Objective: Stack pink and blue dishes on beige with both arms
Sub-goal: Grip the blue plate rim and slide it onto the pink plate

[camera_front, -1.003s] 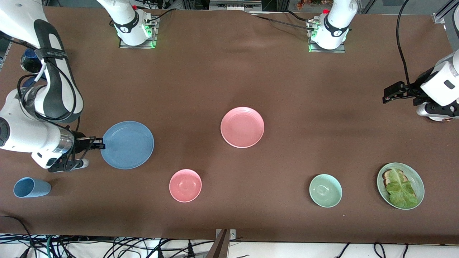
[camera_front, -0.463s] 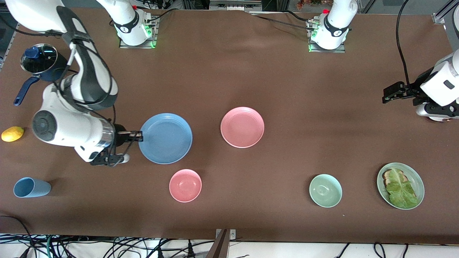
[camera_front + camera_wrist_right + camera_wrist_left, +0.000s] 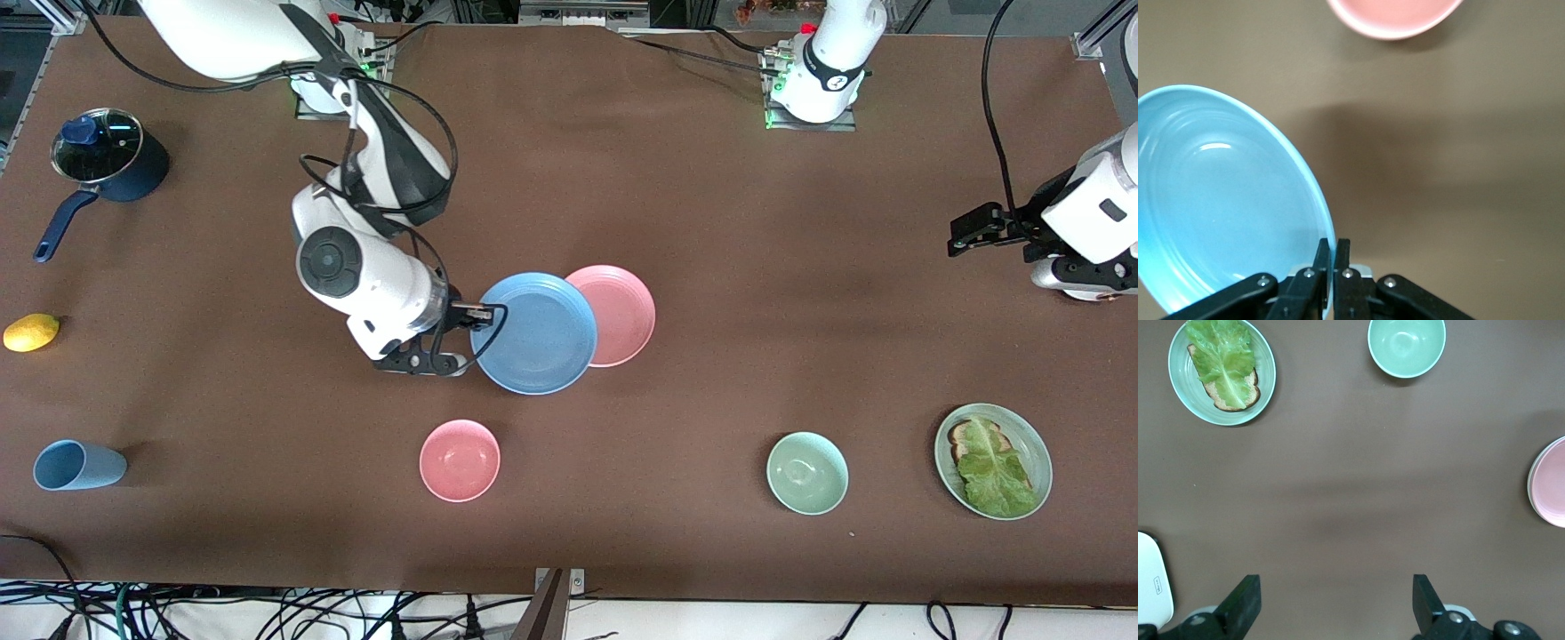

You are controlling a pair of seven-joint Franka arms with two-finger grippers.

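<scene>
Taking the pink plate (image 3: 618,315) at the table's middle as landmark: nearer the front camera than it lie the pink bowl (image 3: 460,460), toward the right arm's end, and the green bowl (image 3: 807,473) and the green plate with lettuce and toast (image 3: 993,460), toward the left arm's end. The right gripper (image 3: 480,313) pinches the rim of the blue plate (image 3: 533,332), fingers clamped on its edge, and holds it in the air partly over the pink plate's edge. The left gripper (image 3: 965,233) waits above the table's left-arm end, well apart from the pink plate, fingers (image 3: 1245,603) spread wide and holding nothing.
</scene>
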